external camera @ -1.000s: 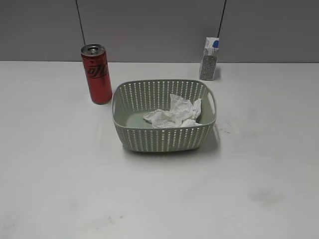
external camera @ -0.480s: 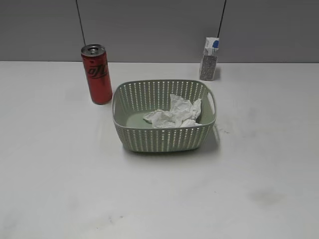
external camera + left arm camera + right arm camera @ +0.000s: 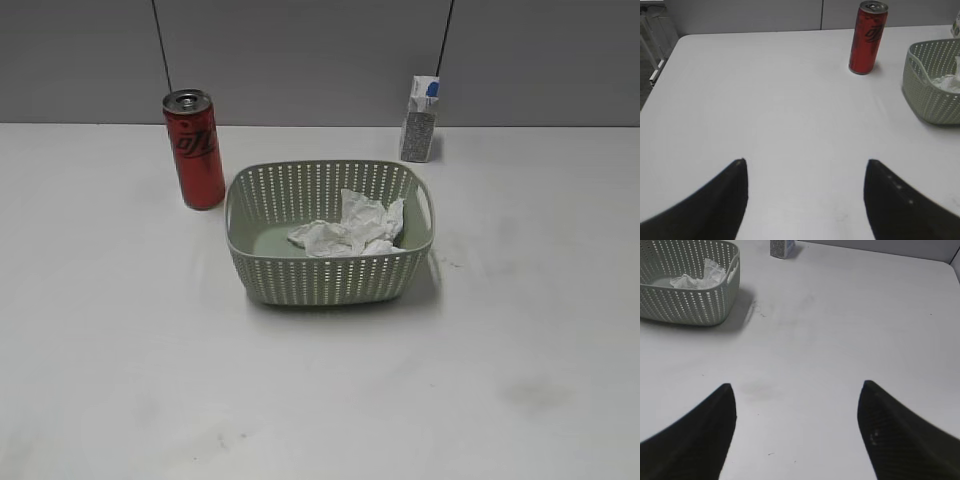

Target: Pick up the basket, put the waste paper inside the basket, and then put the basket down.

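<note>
The sage-green perforated basket (image 3: pixel 330 275) stands on the white table in the middle of the exterior view. Crumpled white waste paper (image 3: pixel 350 230) lies inside it. The basket also shows in the left wrist view (image 3: pixel 935 95) at the right edge and in the right wrist view (image 3: pixel 690 302) at top left, with the paper (image 3: pixel 697 277) in it. My left gripper (image 3: pixel 805 162) is open and empty over bare table, well left of the basket. My right gripper (image 3: pixel 796 385) is open and empty, well right of the basket. Neither gripper shows in the exterior view.
A red soda can (image 3: pixel 195 150) stands upright left of and behind the basket; it also shows in the left wrist view (image 3: pixel 867 37). A small white-and-blue carton (image 3: pixel 420 118) stands at the back right. The table's left edge (image 3: pixel 660 80) shows in the left wrist view.
</note>
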Controlling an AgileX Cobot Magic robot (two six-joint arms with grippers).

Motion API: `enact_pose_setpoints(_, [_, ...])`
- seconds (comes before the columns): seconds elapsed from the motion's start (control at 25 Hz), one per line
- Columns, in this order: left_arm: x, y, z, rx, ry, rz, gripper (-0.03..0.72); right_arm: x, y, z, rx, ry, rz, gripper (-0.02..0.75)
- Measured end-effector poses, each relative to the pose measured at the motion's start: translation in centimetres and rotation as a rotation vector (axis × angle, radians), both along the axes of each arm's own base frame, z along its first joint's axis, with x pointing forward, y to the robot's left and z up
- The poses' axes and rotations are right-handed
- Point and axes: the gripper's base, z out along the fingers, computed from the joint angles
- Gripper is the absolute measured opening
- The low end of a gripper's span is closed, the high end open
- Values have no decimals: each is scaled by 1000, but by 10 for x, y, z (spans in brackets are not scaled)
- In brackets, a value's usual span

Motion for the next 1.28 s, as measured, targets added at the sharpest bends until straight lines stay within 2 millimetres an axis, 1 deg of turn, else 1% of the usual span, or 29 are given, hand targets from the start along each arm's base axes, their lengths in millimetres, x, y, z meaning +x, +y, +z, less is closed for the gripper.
enact_pose_setpoints(0.4, [0, 0, -1, 2, 2, 1, 543, 0, 0, 0, 2, -1, 0, 571])
enact_pose_setpoints(0.72, [1, 0, -1, 2, 4, 73, 535, 0, 0, 0, 4, -2, 0, 571])
enact_pose_setpoints(1.28, [1, 0, -1, 2, 5, 74, 506, 0, 0, 0, 4, -2, 0, 571])
